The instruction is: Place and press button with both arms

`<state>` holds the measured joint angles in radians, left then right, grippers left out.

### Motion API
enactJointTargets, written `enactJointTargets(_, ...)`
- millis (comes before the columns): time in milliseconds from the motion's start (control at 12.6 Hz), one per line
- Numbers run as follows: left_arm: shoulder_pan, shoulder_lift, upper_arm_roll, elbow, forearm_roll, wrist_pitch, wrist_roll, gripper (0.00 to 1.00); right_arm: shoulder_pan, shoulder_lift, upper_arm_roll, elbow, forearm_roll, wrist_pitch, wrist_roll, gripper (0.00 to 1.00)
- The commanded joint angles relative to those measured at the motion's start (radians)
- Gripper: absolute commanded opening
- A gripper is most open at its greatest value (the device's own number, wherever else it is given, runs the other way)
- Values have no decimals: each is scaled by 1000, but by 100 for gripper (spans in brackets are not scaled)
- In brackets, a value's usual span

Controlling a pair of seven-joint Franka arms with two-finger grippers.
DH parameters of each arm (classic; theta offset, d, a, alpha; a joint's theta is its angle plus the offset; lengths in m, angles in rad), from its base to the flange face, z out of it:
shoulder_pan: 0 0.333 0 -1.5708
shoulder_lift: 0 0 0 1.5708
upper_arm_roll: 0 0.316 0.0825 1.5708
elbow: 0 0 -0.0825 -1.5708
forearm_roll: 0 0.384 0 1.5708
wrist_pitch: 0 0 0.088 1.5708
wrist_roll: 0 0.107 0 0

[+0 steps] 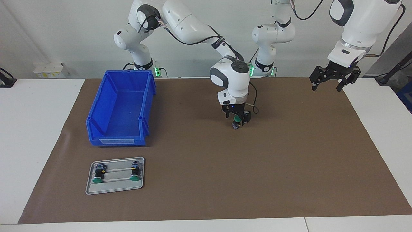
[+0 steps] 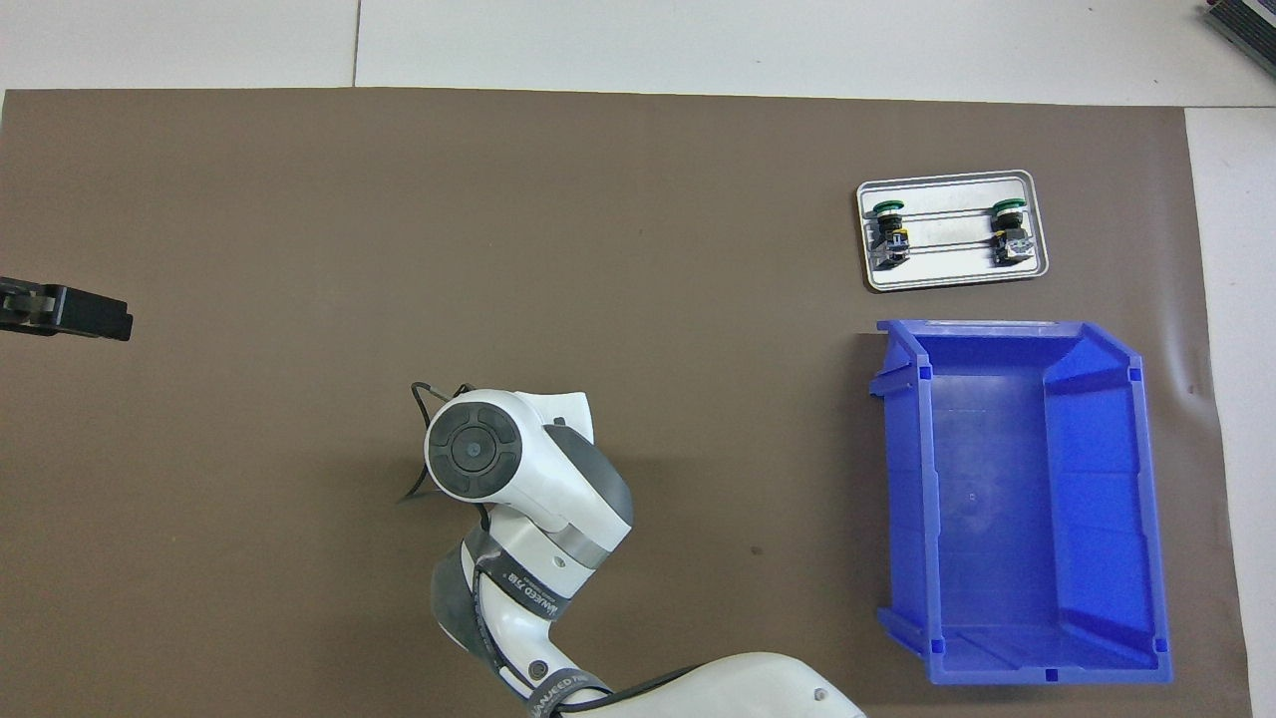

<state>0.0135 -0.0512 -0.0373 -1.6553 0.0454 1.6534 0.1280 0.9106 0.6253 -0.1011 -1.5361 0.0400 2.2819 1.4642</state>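
Observation:
A green-capped button (image 1: 237, 120) is at the tip of my right gripper (image 1: 237, 120), low over the middle of the brown mat (image 1: 289, 161). I cannot see whether the gripper clamps the button or whether the button rests on the mat. In the overhead view the right arm's wrist (image 2: 474, 451) hides both. My left gripper (image 1: 326, 87) hangs open and empty, raised over the mat's edge at the left arm's end; only its tip (image 2: 70, 311) shows from above.
A grey tray (image 1: 116, 188) (image 2: 952, 281) farther from the robots at the right arm's end holds two more green buttons (image 1: 98, 175) (image 1: 135, 172). An empty blue bin (image 1: 117, 141) (image 2: 902, 499) stands just nearer to the robots than the tray.

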Motion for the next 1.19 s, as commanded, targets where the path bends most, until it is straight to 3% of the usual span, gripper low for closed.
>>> enactJointTargets(0,-6,-7,4,30,-13,-18,10,100,5,-29,-3,-42,0,28,30,31)
enactJointTargets(80,-10,13,2,58,-9,-33,10,100,5,-29,-3,-41,-2,31,24,0)
enactJointTargets(477,-7,174,-9,282,-28,-170,10,100,-15,-27,-5,-21,-6,13,-62,0)
enactJointTargets(637,2,203,0,319,-79,-193,10,100,-24,-30,-11,-13,-6,5,-99,0)
enactJointTargets(796,-1,192,4,302,-75,-175,7,100,-67,-83,-11,-16,-3,-50,-178,0)
enactJointTargets(1114,2,110,4,125,-72,-74,10,100,-202,-257,-9,-38,14,-272,-482,0)
